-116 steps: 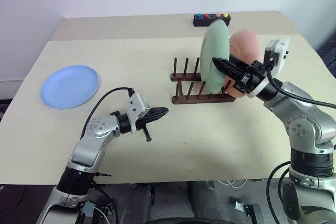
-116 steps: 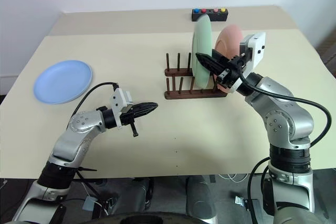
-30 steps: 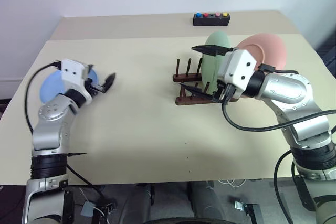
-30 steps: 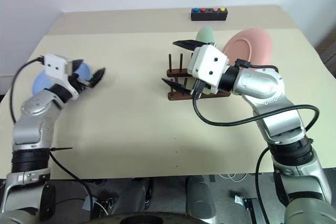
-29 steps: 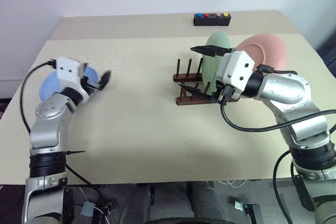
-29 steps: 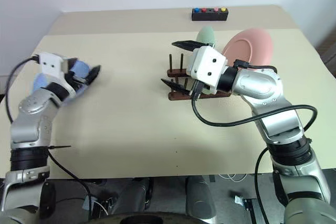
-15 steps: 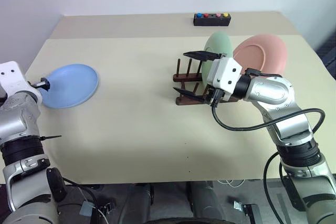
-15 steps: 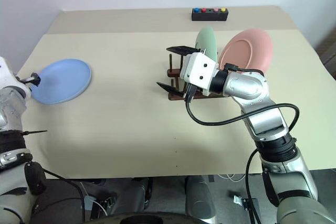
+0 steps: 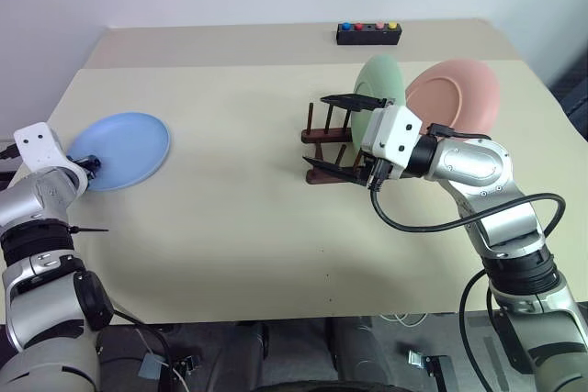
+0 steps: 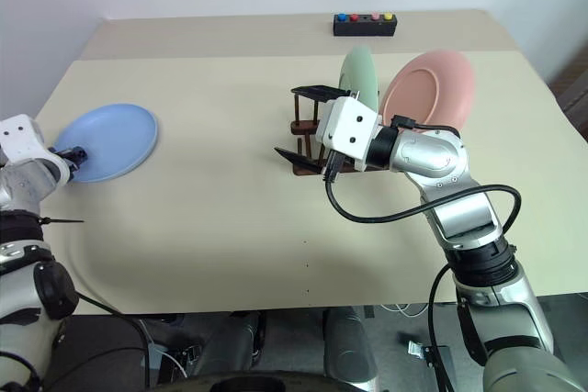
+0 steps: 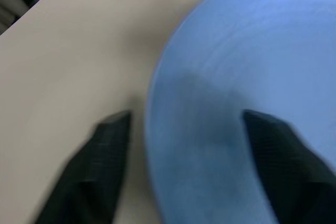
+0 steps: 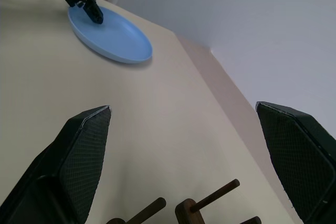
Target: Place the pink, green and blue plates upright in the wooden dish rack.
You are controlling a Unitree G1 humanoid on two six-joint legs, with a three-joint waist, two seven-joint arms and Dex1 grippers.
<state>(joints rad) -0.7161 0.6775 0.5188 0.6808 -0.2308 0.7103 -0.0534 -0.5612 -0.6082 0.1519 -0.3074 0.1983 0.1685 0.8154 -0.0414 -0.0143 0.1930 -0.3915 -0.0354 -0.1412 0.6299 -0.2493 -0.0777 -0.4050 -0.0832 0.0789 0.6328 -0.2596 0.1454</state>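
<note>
The blue plate (image 9: 124, 140) lies flat on the table at the far left. My left gripper (image 9: 87, 164) is at its near left rim; in the left wrist view its two fingers (image 11: 107, 150) stand apart, one on each side of the rim of the blue plate (image 11: 252, 51). The wooden dish rack (image 9: 333, 148) holds the green plate (image 9: 378, 87) upright. The pink plate (image 9: 455, 94) leans at the rack's right end. My right gripper (image 9: 335, 132) hovers open in front of the rack, holding nothing.
A small black box with coloured buttons (image 9: 368, 34) sits at the table's far edge, behind the rack. The table (image 9: 230, 218) between the blue plate and the rack is bare. The right wrist view looks across the table to the blue plate (image 12: 110, 35) and the left gripper (image 12: 86, 6).
My left arm swung out to the left and down, from over the table beside the blue plate to the plate's near left rim. The right gripper let go of the green plate and opened by the rack.
</note>
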